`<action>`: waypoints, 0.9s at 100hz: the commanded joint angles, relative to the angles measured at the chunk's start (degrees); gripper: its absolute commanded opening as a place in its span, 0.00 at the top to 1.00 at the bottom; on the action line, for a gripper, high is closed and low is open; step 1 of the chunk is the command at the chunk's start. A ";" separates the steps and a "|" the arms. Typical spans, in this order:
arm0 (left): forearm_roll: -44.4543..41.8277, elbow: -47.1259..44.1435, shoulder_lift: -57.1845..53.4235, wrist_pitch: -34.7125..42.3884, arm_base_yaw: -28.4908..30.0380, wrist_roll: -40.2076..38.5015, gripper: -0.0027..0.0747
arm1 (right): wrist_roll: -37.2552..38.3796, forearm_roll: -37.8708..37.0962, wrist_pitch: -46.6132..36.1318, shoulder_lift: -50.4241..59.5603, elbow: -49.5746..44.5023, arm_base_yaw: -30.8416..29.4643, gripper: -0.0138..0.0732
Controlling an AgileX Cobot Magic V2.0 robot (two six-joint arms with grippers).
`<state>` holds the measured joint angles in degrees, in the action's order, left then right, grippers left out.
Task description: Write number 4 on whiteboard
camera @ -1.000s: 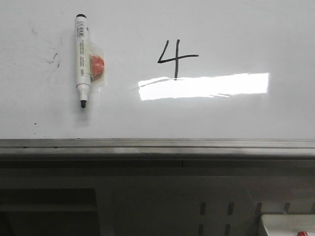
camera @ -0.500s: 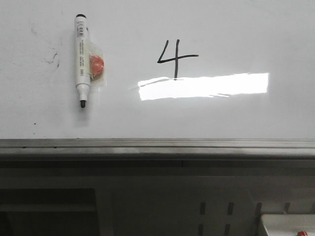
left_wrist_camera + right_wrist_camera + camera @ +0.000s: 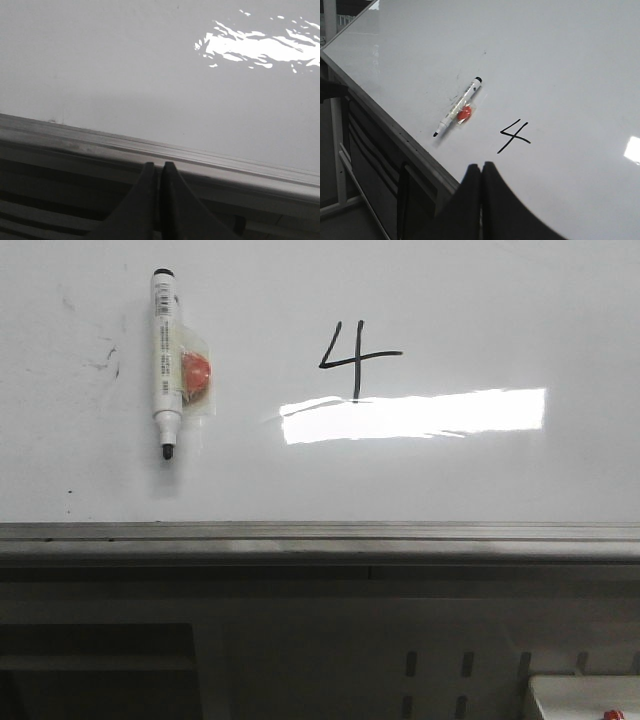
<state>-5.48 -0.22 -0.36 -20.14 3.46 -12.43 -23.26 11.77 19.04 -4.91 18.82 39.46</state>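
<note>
Number 4 (image 3: 356, 361): drawn in thin black line on whiteboard (image 3: 480, 300), in upper middle of front view, directly above bright rectangular glare patch (image 3: 414, 416), stem ending at top edge of patch. Open top, slanted stroke, crossbar and vertical stem all legible. Also visible in right wrist view (image 3: 514, 135), beyond closed fingertips. Marker (image 3: 163, 365): white barrel, black end cap, black tip pointing toward lower edge of board; lying flat to left of number 4, well apart from it, uncapped tip exposed. Orange-red round piece (image 3: 195, 373) under clear tape: touching right side of marker barrel. In right wrist view, marker (image 3: 458, 106) seen at a slant with same red piece (image 3: 464, 113) beside it. Faint dark smudges (image 3: 104, 362): left of marker. Grey metal edge strip (image 3: 320, 536): running full width along lower edge of board. Grey slotted panel (image 3: 440, 675): below strip. White object with small red spot (image 3: 585, 700): at bottom right corner of front view, only partly in frame. Left gripper (image 3: 156, 167): fingers (image 3: 142, 200) pressed together, nothing between them, positioned at edge strip (image 3: 150, 150), off board surface. Right gripper (image 3: 481, 169): fingers (image 3: 465, 205) together, holding nothing, positioned above near edge of board, apart from marker and from number 4. Neither gripper visible in front view.
</note>
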 commanded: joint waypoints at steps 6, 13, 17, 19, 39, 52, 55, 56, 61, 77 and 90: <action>0.10 -2.02 -1.41 1.81 0.06 -0.59 0.99 | -0.32 0.10 -4.18 -0.66 1.51 -0.31 0.92; 0.10 -2.02 -1.41 1.81 0.06 -0.59 0.99 | -0.32 0.10 -4.18 -0.66 1.51 -0.31 0.92; 0.10 -2.02 -1.41 1.81 0.06 -0.59 0.99 | -0.32 0.10 -4.18 -0.66 1.51 -0.31 0.92; 0.10 -2.02 -1.41 1.81 0.06 -0.59 0.99 | -0.32 0.10 -4.31 -0.66 1.51 -0.31 0.92; 0.10 -2.02 -1.41 1.81 0.06 -0.59 0.99 | 13.30 -10.06 -6.18 -0.58 1.22 -3.44 0.92; 0.10 -2.02 -1.41 1.81 0.06 -0.59 0.99 | 20.85 -15.55 -7.33 -0.58 -1.09 -12.23 0.92; 0.10 -2.02 -1.41 1.81 0.06 -0.59 0.99 | 20.85 -15.55 -7.89 -0.58 -1.82 -14.52 0.92; 0.10 -2.02 -1.41 1.81 0.06 -0.59 0.99 | 20.85 -15.55 -8.24 -0.58 -1.99 -15.10 0.92; 0.10 -2.02 -1.41 1.81 0.06 -0.59 0.99 | 20.85 -15.43 -9.36 -0.58 -3.37 -19.23 0.92; 0.10 -2.02 -1.41 1.81 0.06 -0.59 0.99 | 20.94 -14.23 -14.53 -0.52 -9.05 -31.65 0.92; 0.10 -2.02 -1.41 1.81 0.06 -0.59 0.99 | 21.10 -12.77 -19.54 -0.52 -15.14 -39.51 0.92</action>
<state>-5.48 -0.22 -0.36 -20.24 3.46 -12.56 -2.59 -1.53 7.60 -4.89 5.39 4.01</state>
